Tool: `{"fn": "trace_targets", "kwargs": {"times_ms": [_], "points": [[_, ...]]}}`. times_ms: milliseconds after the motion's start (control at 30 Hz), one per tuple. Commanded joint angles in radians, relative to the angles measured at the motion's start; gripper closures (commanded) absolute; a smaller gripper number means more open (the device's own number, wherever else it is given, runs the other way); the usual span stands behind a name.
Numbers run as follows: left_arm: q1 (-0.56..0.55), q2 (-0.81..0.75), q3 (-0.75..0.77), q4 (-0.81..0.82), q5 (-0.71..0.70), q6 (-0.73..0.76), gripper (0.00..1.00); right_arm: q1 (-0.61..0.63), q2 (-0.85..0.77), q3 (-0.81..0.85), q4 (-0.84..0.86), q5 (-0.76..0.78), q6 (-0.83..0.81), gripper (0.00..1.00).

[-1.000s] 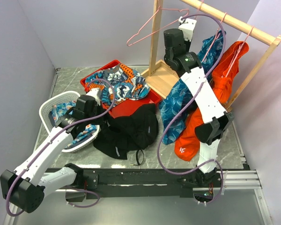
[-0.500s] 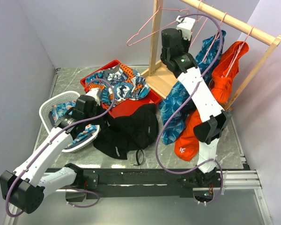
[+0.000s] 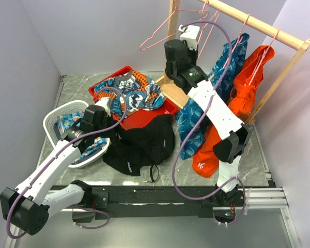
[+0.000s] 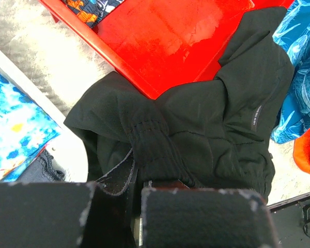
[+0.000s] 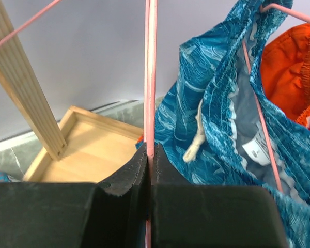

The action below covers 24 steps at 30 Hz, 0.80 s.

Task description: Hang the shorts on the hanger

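Left wrist view puts your left gripper [image 4: 139,206] at the bottom of the picture. Its jaws are clamped tight on a bunched fold of the black shorts [image 4: 217,119] at the ribbed elastic waistband. The shorts lie crumpled on the grey marbled table [image 3: 77,88], draped partly over the near corner of the red tray [image 4: 160,36] and just beside the white basket [image 3: 54,124]. Farther back and higher, your right gripper [image 5: 149,157] is closed too. It pinches the thin wire of the pink hanger [image 5: 151,72], which runs upright between its fingers, up by the wooden rail [image 3: 258,23].

Count with me, near to far: one pair of black shorts, one basket and one tray. On the rail you have four pink hangers: a bare one [image 5: 23,27] at the left end, the one you grip, one carrying the blue patterned shorts [image 5: 212,103], and one carrying the orange garment [image 5: 289,67]. The heap of patterned garments [image 3: 129,90] in the tray is too tangled to count.

The black shorts are soft, matte and creased. The tray is glossy hard plastic with straight walls, and the basket has a latticed wall. The hangers are slim wire triangles with hook tops. The rack is pale wood, with a flat post [image 5: 26,88] rising from a shallow boxed base [image 5: 93,150].
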<state>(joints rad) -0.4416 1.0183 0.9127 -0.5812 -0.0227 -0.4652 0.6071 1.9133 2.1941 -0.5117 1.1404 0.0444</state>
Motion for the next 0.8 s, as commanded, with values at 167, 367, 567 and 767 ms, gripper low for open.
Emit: {"fn": "trace_targets", "kwargs": {"times_ms": [167,367,567,767], "points": [[0.006,-0.003,-0.012,0.053,-0.002,-0.009,0.99,0.063,-0.137,-0.07,0.043,0.056,-0.008,1.0],[0.004,0.003,-0.015,0.057,-0.038,-0.024,0.99,0.184,-0.232,-0.098,-0.253,-0.151,0.22,1.0],[0.004,0.026,-0.008,0.044,-0.115,-0.078,0.99,0.324,-0.555,-0.4,-0.281,-0.51,0.287,1.0],[0.004,0.144,0.083,0.064,-0.141,-0.159,0.99,0.339,-0.846,-0.65,-0.343,-0.925,0.345,1.0]]}}
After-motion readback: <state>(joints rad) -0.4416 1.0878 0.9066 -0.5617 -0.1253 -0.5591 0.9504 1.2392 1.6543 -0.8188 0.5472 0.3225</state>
